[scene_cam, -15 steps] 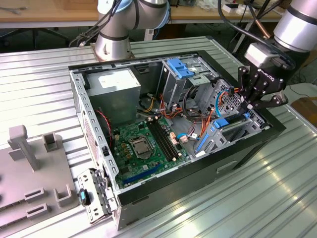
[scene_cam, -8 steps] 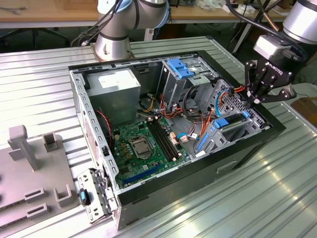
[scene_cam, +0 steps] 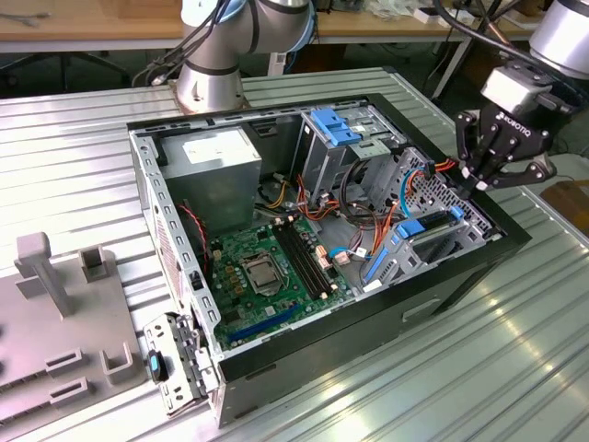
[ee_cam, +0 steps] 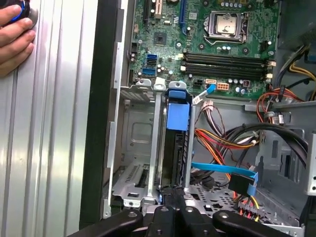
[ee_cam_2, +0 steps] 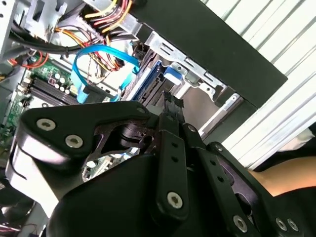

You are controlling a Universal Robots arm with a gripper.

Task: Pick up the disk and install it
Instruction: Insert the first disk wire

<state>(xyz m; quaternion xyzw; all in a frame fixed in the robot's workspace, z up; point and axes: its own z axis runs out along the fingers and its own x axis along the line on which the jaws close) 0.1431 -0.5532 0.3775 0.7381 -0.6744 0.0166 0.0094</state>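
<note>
Seating the disk (ee_cam: 177,118) appears the step in hand: it stands edgewise in the drive cage (ee_cam: 133,138), at the exterior view's right. Claw (ee_cam: 172,192) closed, tips above its edge, grasping nothing. Finishing calls for a straight, even push.

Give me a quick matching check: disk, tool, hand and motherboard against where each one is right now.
Things:
1 disk
2 tool
3 hand
4 motherboard

Places:
A flat on the case floor
B over the table, outside the case
C on edge in a cage slot
D hanging over the cage

Pairs: 1-C, 2-D, 3-B, 4-A.
</note>
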